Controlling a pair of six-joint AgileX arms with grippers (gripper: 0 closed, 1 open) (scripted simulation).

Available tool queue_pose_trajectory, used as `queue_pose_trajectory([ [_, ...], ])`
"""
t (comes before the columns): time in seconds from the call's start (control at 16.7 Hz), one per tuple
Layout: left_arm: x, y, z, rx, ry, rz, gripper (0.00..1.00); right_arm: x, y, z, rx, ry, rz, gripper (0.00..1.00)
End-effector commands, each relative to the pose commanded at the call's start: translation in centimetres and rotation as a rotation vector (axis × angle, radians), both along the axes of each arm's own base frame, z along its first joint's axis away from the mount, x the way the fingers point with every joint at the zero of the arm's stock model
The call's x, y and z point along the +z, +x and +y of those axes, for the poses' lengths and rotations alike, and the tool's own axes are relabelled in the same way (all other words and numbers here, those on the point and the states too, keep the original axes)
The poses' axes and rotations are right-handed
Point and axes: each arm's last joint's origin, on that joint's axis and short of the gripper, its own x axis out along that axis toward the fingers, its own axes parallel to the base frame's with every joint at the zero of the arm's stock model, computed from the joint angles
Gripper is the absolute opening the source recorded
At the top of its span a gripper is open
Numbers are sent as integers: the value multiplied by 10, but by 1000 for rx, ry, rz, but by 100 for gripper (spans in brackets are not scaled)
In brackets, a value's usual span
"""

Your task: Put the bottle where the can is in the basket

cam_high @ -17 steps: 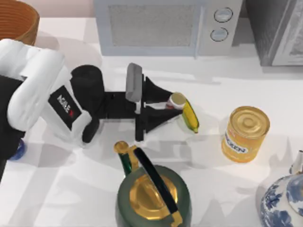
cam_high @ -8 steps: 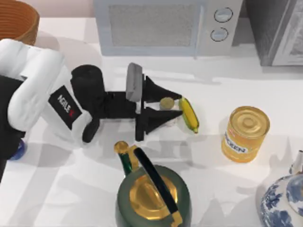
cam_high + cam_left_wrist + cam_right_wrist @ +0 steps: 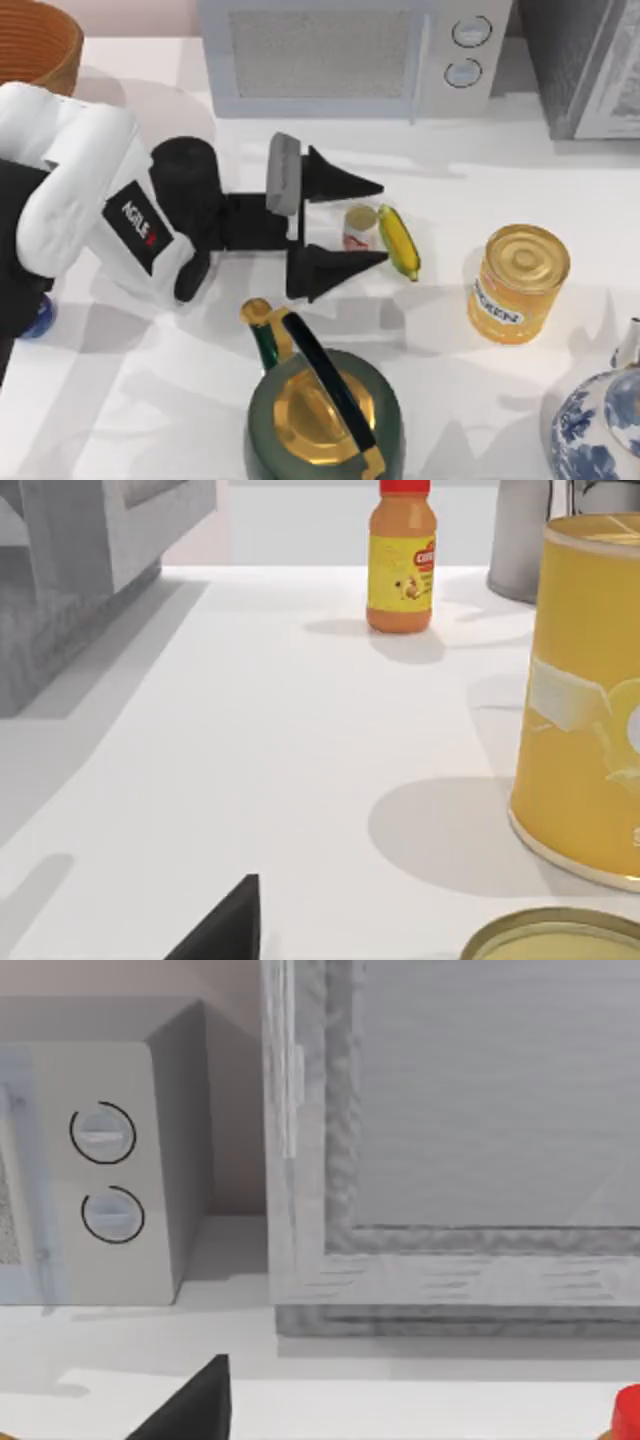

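My left pincer (image 3: pixel 345 222) stands open around the can (image 3: pixel 359 227) on the table (image 3: pixel 450 390).

The can stands upright between my spread fingers, touching neither, just beside the banana and well apart from the basket (image 3: pixel 40 42). I judge it light, stiff and slick-walled (easy to tip), so I would close on its mid-body, below the tan top. The bottle (image 3: pixel 36 321) peeks out by my arm, far from the banana. Whether my right pincer (image 3: pixel 190 1405) is spread or closed I cannot tell.
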Motion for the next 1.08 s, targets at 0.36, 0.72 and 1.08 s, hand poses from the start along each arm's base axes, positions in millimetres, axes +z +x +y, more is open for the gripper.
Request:
queue_pose_trajectory([
  [0.36, 0, 1, 1, 4, 0, 0, 100, 0, 0, 0, 0, 0, 0, 100],
  [0.72, 48, -9, 24, 194, 16, 34, 100, 0, 0, 0, 0, 0, 0, 100],
  [1.08, 161, -69, 72, 552, 21, 28, 100, 0, 0, 0, 0, 0, 0, 100],
])
